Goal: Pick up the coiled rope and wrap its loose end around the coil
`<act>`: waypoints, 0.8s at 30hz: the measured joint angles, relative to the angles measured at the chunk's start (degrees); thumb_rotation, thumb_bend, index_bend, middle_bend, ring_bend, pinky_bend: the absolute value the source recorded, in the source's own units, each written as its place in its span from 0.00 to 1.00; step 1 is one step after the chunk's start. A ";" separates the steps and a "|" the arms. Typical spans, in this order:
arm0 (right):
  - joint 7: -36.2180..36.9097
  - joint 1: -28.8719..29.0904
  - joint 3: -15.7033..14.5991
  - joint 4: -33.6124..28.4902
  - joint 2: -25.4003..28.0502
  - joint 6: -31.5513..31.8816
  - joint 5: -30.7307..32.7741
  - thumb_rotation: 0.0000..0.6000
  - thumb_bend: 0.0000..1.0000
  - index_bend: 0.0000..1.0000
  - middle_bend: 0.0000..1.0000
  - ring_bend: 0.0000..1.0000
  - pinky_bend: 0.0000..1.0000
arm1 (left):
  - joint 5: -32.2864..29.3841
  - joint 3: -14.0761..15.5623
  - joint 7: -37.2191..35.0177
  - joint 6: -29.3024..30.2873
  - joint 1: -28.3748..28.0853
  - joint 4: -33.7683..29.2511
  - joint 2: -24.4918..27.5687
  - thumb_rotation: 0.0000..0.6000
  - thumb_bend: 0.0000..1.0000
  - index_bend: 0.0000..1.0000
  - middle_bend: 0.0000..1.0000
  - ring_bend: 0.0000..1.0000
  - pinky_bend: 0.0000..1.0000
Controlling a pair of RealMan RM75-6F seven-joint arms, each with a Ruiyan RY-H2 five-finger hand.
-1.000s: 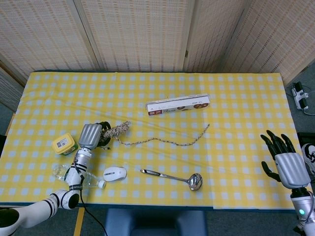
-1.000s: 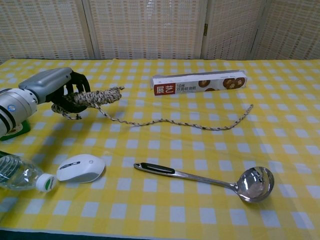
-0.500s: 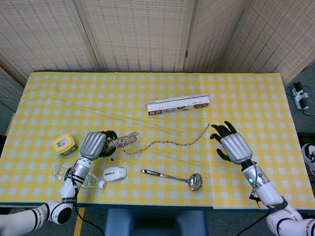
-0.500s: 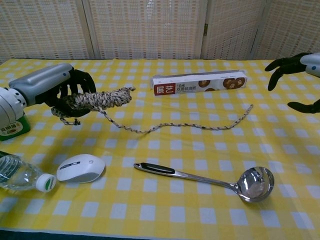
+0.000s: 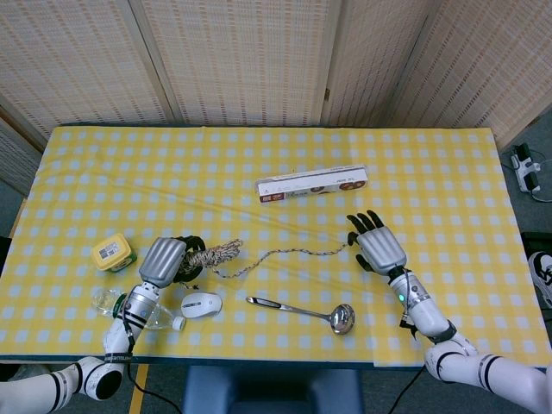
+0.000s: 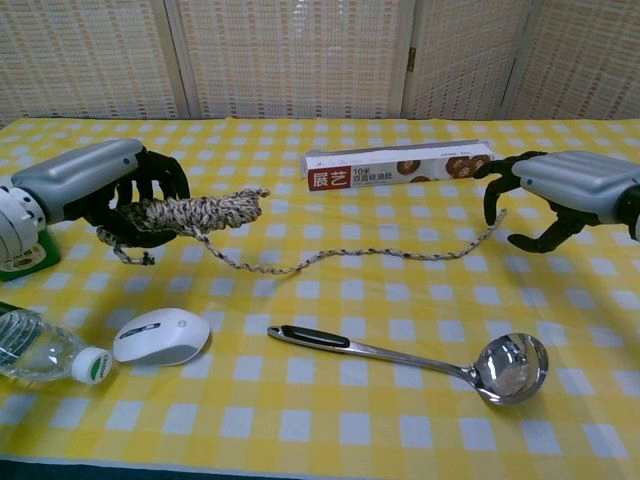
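My left hand (image 5: 167, 260) (image 6: 110, 190) grips the coiled rope (image 5: 216, 254) (image 6: 195, 212), a speckled beige bundle held above the table at the left. Its loose end (image 5: 297, 251) (image 6: 400, 253) trails rightward across the yellow checked cloth, the tip (image 6: 497, 215) lying just under my right hand. My right hand (image 5: 376, 244) (image 6: 545, 196) hovers over that tip with its fingers spread and curved down, holding nothing.
A long box (image 5: 312, 183) (image 6: 398, 165) lies behind the rope. A steel ladle (image 5: 302, 310) (image 6: 420, 357), a white mouse (image 5: 201, 304) (image 6: 161, 336) and a plastic bottle (image 6: 40, 348) lie along the front. A yellow tub (image 5: 112, 253) sits at the left.
My left hand has carried the coil slightly right and toward the front. My right hand has swept in from the right edge to above the rope's tip.
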 measured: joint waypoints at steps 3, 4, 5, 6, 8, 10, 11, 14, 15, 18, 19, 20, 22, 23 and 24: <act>0.52 1.04 -0.08 3.19 -2.28 -0.72 0.52 1.00 0.44 0.44 0.10 0.08 0.04 | 0.07 -0.10 0.11 -0.03 0.05 -0.04 -0.01 1.00 0.46 0.64 0.61 0.58 0.63; 0.67 1.36 -0.10 4.07 -2.92 -0.95 0.66 1.00 0.44 0.44 0.10 0.08 0.04 | 0.05 -0.17 0.22 -0.07 0.06 -0.09 0.01 1.00 0.46 0.64 0.61 0.58 0.63; 0.79 1.68 -0.13 4.91 -3.54 -1.20 0.80 1.00 0.44 0.44 0.10 0.08 0.04 | 0.00 -0.24 0.28 -0.11 0.06 -0.12 0.00 1.00 0.46 0.64 0.61 0.58 0.63; 0.93 2.10 -0.17 5.98 -4.36 -1.51 0.96 1.00 0.44 0.44 0.10 0.08 0.04 | -0.06 -0.30 0.30 -0.15 0.07 -0.15 -0.02 1.00 0.46 0.64 0.61 0.58 0.63; 1.09 2.71 -0.25 7.45 -5.56 -1.91 1.14 1.00 0.44 0.44 0.10 0.07 0.04 | -0.23 -0.44 0.30 -0.28 0.09 -0.19 -0.11 1.00 0.46 0.64 0.61 0.58 0.63; 1.22 3.36 -0.38 8.93 -6.85 -2.24 1.23 1.00 0.44 0.44 0.11 0.07 0.04 | -0.33 -0.50 0.43 -0.45 0.09 -0.11 -0.21 1.00 0.46 0.64 0.61 0.58 0.63; 1.27 3.69 -0.44 9.69 -7.51 -2.38 1.28 1.00 0.44 0.44 0.11 0.07 0.04 | -0.36 -0.52 0.50 -0.52 0.08 -0.06 -0.26 1.00 0.46 0.64 0.61 0.58 0.63; 1.41 4.40 -0.62 11.26 -8.91 -2.67 1.33 1.00 0.44 0.46 0.12 0.08 0.04 | -0.56 -0.62 0.59 -0.76 0.08 0.07 -0.40 1.00 0.46 0.64 0.61 0.58 0.63; 1.44 4.56 -0.66 11.67 -9.26 -2.69 1.34 1.00 0.44 0.47 0.13 0.08 0.04 | -0.61 -0.66 0.61 -0.82 0.08 0.11 -0.44 1.00 0.46 0.64 0.61 0.58 0.63; 1.74 4.91 -0.76 12.98 -10.38 -2.63 1.39 1.00 0.44 0.48 0.13 0.08 0.04 | -0.81 -0.79 0.71 -1.05 0.04 0.29 -0.56 1.00 0.47 0.64 0.61 0.58 0.63; 1.90 4.99 -0.77 13.34 -10.68 -2.57 1.41 1.00 0.44 0.49 0.13 0.08 0.04 | -0.90 -0.84 0.76 -1.16 0.02 0.38 -0.62 1.00 0.47 0.64 0.61 0.58 0.63; 2.02 5.06 -0.79 13.69 -10.94 -2.51 1.43 1.00 0.44 0.49 0.14 0.08 0.04 | -0.96 -0.88 0.79 -1.26 0.00 0.44 -0.67 1.00 0.47 0.64 0.61 0.58 0.63; 2.29 5.18 -0.83 14.51 -11.49 -2.37 1.46 1.00 0.44 0.49 0.14 0.08 0.04 | -1.06 -0.95 0.82 -1.44 -0.05 0.56 -0.78 1.00 0.47 0.64 0.61 0.58 0.63; 2.42 5.23 -0.85 14.87 -11.71 -2.33 1.48 1.00 0.44 0.49 0.14 0.08 0.04 | -1.09 -0.98 0.84 -1.50 -0.06 0.60 -0.82 1.00 0.46 0.64 0.61 0.58 0.63; 2.59 5.31 -0.89 15.34 -11.98 -2.35 1.52 1.00 0.44 0.49 0.14 0.08 0.04 | -1.10 -1.00 0.85 -1.54 -0.08 0.65 -0.86 1.00 0.46 0.64 0.61 0.58 0.63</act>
